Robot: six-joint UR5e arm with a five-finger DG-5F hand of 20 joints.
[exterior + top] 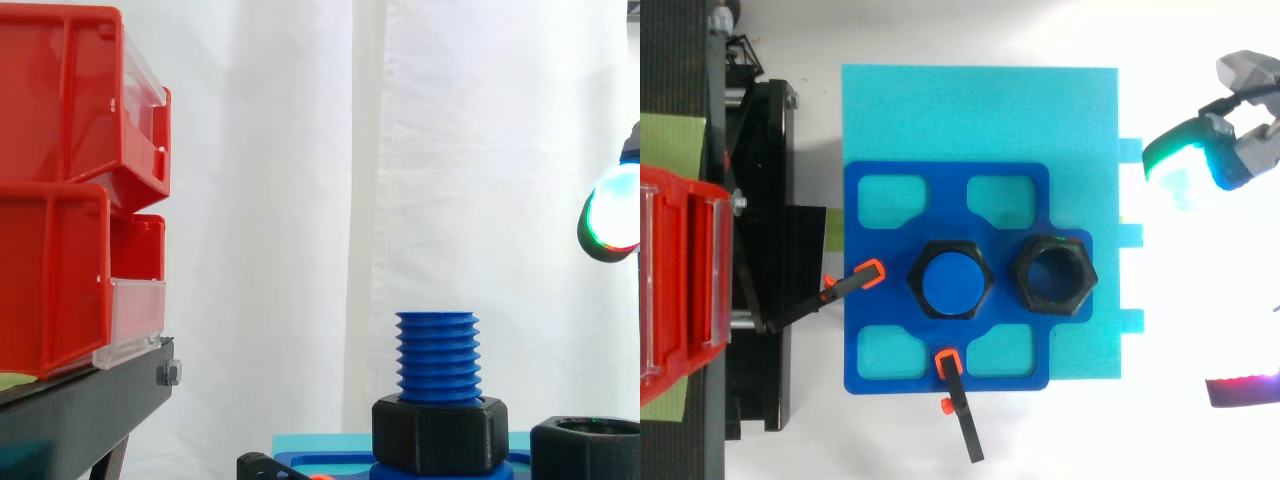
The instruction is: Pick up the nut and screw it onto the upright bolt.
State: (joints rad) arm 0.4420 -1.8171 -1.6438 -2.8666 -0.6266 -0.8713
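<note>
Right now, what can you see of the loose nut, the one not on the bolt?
The loose nut is black, six-sided and matte like plastic, with a round open bore showing the plate beneath. It lies flat, bore up, on the dark blue plate, a narrow gap from the blue bolt and its seated nut. In the side view it sits at the lower right, cut by the edge. The hand hangs off to one side, fingers clear of it.

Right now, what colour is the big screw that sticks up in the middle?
Blue. The upright bolt and its ridged thread show best in the side view.
</note>
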